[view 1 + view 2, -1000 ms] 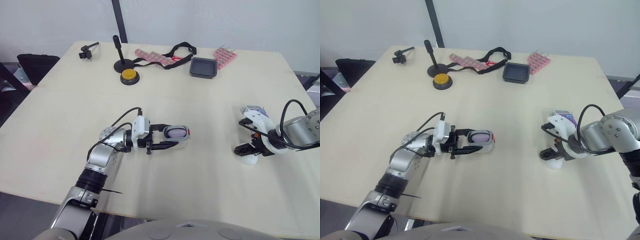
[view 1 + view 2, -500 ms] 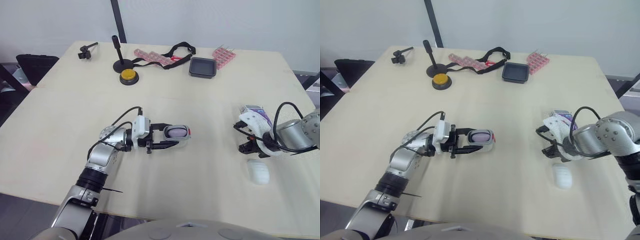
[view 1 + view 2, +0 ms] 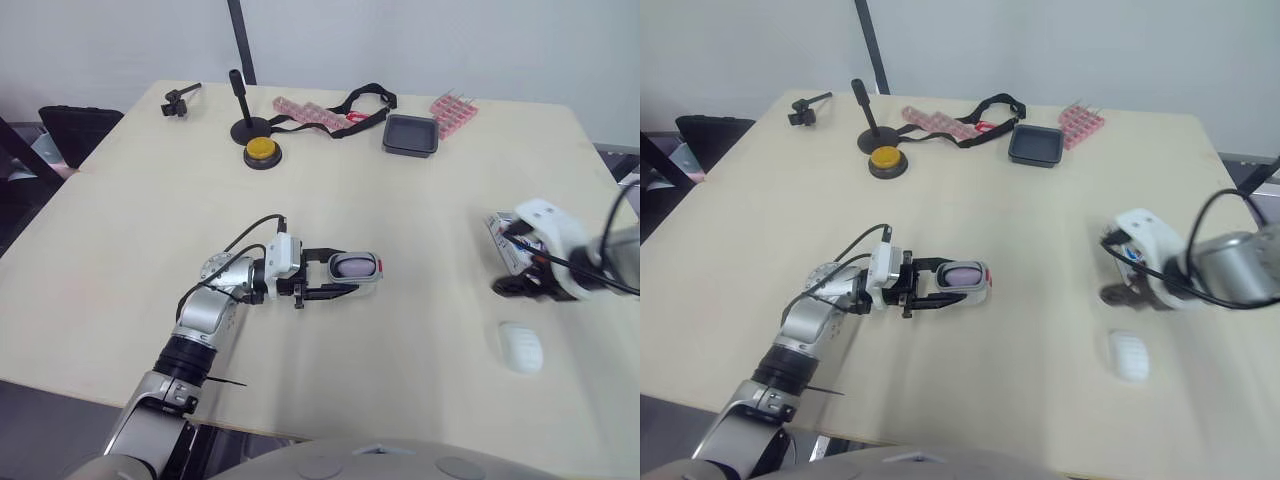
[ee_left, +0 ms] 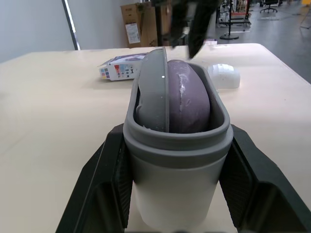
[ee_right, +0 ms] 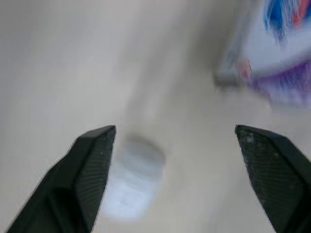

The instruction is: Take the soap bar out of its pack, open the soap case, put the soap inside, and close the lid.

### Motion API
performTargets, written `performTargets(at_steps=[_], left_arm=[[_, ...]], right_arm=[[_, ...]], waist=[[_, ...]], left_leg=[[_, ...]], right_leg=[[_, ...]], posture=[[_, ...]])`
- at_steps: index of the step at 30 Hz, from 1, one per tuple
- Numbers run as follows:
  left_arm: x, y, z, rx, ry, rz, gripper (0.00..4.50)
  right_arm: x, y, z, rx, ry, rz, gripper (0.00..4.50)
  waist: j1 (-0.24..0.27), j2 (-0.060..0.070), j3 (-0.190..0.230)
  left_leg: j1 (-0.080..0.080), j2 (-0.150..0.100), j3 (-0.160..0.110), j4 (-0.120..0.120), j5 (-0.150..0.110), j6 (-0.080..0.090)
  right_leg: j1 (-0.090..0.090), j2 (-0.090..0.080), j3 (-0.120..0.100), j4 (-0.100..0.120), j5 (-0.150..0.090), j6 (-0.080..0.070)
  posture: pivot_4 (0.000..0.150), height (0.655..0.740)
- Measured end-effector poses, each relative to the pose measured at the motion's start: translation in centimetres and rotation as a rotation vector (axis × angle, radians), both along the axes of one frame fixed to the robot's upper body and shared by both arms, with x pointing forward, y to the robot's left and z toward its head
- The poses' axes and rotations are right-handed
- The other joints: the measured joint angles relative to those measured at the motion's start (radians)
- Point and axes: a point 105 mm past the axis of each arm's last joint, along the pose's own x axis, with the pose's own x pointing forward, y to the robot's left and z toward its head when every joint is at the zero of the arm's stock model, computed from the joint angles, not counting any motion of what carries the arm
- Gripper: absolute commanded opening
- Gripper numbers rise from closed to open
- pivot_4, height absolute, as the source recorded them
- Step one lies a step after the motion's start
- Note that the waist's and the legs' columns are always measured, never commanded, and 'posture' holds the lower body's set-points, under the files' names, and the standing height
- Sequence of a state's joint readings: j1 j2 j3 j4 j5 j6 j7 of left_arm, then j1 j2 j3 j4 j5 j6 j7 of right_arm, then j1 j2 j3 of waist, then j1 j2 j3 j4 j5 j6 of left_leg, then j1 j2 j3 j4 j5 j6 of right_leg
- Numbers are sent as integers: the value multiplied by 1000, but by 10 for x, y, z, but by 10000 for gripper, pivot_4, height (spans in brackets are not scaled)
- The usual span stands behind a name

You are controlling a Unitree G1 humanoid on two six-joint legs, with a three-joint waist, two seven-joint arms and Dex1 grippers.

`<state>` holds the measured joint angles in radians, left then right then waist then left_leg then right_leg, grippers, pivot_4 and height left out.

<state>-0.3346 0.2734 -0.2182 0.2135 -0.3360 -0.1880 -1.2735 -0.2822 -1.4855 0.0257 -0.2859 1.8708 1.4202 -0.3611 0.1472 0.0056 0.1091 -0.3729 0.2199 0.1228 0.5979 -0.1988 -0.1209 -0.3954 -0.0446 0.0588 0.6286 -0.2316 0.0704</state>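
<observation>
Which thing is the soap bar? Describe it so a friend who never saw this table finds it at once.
Take the big pale table and look at its middle, at the robot's left gripper. Inside the open grey-rimmed case held there is the soap bar: a plain purple rounded oval, where the printed soap pack is boxy and colourful.
</observation>
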Motion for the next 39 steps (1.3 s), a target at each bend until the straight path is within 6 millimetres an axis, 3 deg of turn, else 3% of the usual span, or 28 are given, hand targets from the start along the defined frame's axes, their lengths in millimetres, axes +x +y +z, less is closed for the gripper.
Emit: performTargets(at_steps=[4,9,22,39], left_arm=[[1,-5,-1,-10,4,-12,18954],[4,-9,-4,-6,-2,-28,18954],[4,-11,-6,2,-11,-47,18954],[6,-11,-7,1,-23,-33,18954]], right_arm=[[-24,13,-10,49,74,39,42416],[-36,22,-20,117,98,39,42416],[-36,25,-42,91,-17,-96,42416],[-47,23,-58,55,32,-138,42416]], waist=[[-15,0,0],[-15,0,0],[-16,-1,0],[-16,-1,0]], left_leg=[[-1,0,0,1,0,1],[-2,-1,0,4,-2,4],[-4,-2,0,9,-5,6],[-4,-2,0,9,-6,5]], right_leg=[[0,-1,0,1,0,0],[-1,-3,-1,2,0,0],[-2,-4,-1,3,-2,3],[-2,-5,-1,3,-3,4]], posture=[[1500,7395],[1500,7395],[1500,7395],[1500,7395]])
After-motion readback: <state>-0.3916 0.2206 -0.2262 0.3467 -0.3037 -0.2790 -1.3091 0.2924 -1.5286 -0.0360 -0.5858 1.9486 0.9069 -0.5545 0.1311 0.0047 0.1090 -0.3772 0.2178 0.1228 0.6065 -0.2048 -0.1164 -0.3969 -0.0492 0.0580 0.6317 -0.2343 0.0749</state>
